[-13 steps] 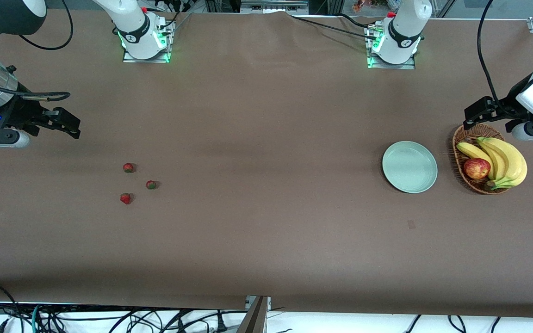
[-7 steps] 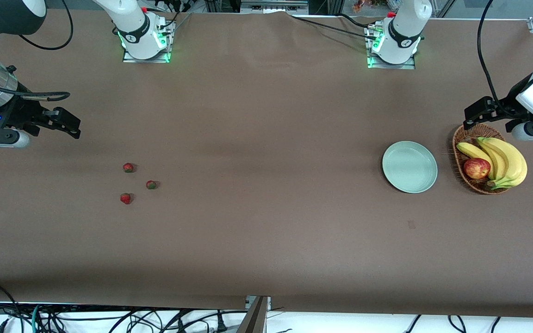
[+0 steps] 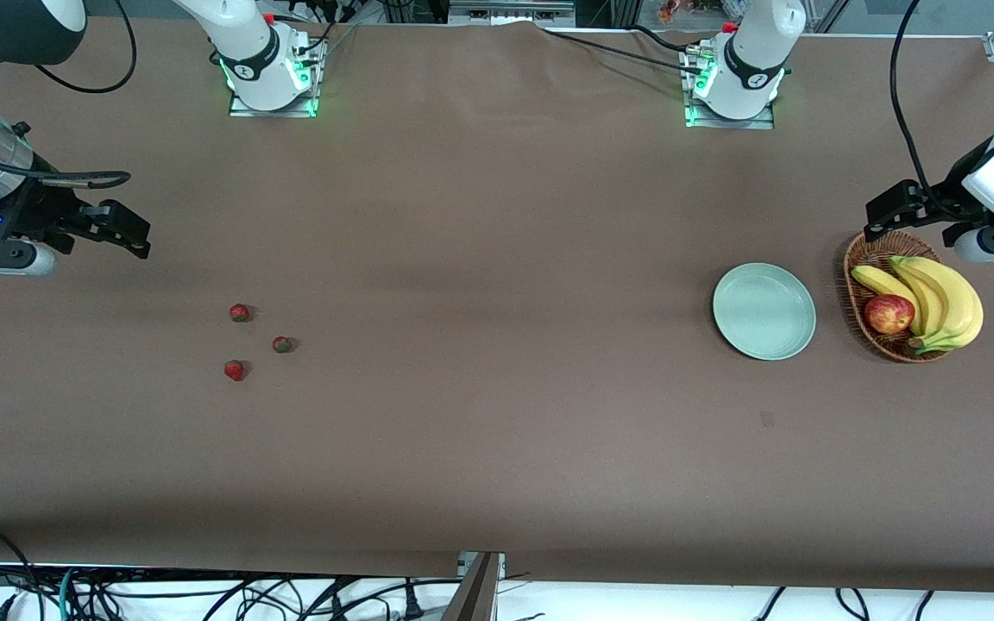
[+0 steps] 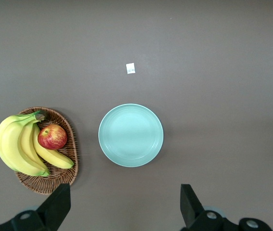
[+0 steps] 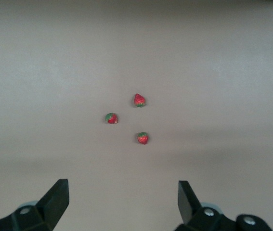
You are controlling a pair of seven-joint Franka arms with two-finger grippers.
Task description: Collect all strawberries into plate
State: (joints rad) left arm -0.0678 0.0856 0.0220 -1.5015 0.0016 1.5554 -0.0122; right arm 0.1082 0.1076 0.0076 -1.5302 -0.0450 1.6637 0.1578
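Three strawberries (image 3: 239,312) (image 3: 282,344) (image 3: 235,371) lie close together on the brown table toward the right arm's end. The right wrist view shows them too (image 5: 139,100) (image 5: 111,118) (image 5: 142,138). My right gripper (image 3: 139,237) (image 5: 122,199) hangs open in the air over bare table beside them, holding nothing. The pale mint-green plate (image 3: 764,310) (image 4: 131,135) sits empty toward the left arm's end. My left gripper (image 3: 904,226) (image 4: 124,204) hovers open and empty over the table by the plate and basket.
A wicker basket (image 3: 861,285) (image 4: 54,180) with bananas (image 3: 946,297) (image 4: 16,144) and a red-yellow apple (image 3: 889,314) (image 4: 52,136) stands beside the plate, at the left arm's end. A small paper tag (image 4: 130,68) lies nearer the front camera than the plate.
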